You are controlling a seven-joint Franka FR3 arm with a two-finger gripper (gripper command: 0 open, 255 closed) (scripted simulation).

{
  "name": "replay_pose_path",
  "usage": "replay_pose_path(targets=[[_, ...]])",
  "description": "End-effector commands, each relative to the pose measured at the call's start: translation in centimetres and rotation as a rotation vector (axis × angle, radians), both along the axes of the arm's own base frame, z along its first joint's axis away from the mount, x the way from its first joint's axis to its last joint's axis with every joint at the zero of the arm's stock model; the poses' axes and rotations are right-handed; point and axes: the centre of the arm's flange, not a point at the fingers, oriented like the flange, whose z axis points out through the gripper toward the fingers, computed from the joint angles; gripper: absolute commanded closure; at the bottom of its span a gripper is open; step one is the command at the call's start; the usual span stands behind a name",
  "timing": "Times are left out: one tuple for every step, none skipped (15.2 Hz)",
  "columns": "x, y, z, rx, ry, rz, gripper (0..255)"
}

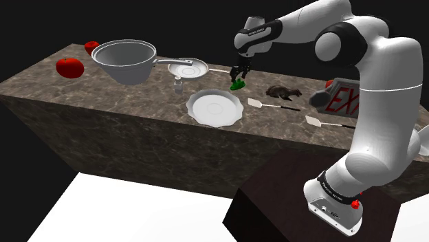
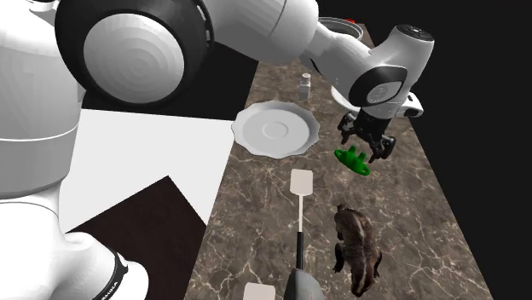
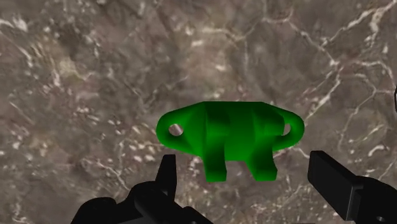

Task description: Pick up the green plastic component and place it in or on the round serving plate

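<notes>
The green plastic component [image 1: 237,84] lies on the marble counter, just beyond the round white plate [image 1: 215,108] with a scalloped rim. My black gripper [image 1: 240,73] hovers right above the component, pointing down at it. In the second exterior view the gripper [image 2: 367,147] stands over the green piece [image 2: 354,159], with the plate [image 2: 275,129] a short way to that view's left. The wrist view shows the green component [image 3: 229,137], with a hole at each end, below the open gripper [image 3: 247,172]; the fingers stand apart either side and do not touch it.
A large grey pot [image 1: 127,60], a small pan [image 1: 187,69] and a shaker [image 1: 178,84] stand beyond the plate. Two red tomatoes [image 1: 69,67] sit at the counter's far end. A brown animal figure [image 1: 282,92], two spatulas [image 1: 271,105] and an exit sign [image 1: 337,100] lie nearer the stand.
</notes>
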Motion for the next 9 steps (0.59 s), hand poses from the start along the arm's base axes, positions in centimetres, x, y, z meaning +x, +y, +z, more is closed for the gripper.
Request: replay_pose_path(targets=[[0.02, -0.01, -0.20, 0.000, -0.001, 0.000, 0], [0.02, -0.01, -0.20, 0.000, -0.001, 0.000, 0], [0.02, -0.01, -0.20, 0.000, -0.001, 0.000, 0], [0.02, -0.01, -0.20, 0.000, -0.001, 0.000, 0], [0.02, -0.01, -0.20, 0.000, -0.001, 0.000, 0], [0.02, 0.00, -0.20, 0.000, -0.001, 0.000, 0], [0.02, 0.00, -0.20, 0.000, -0.001, 0.000, 255], [0.02, 0.00, -0.20, 0.000, -0.001, 0.000, 255], [0.02, 0.00, -0.20, 0.000, -0.001, 0.000, 255]])
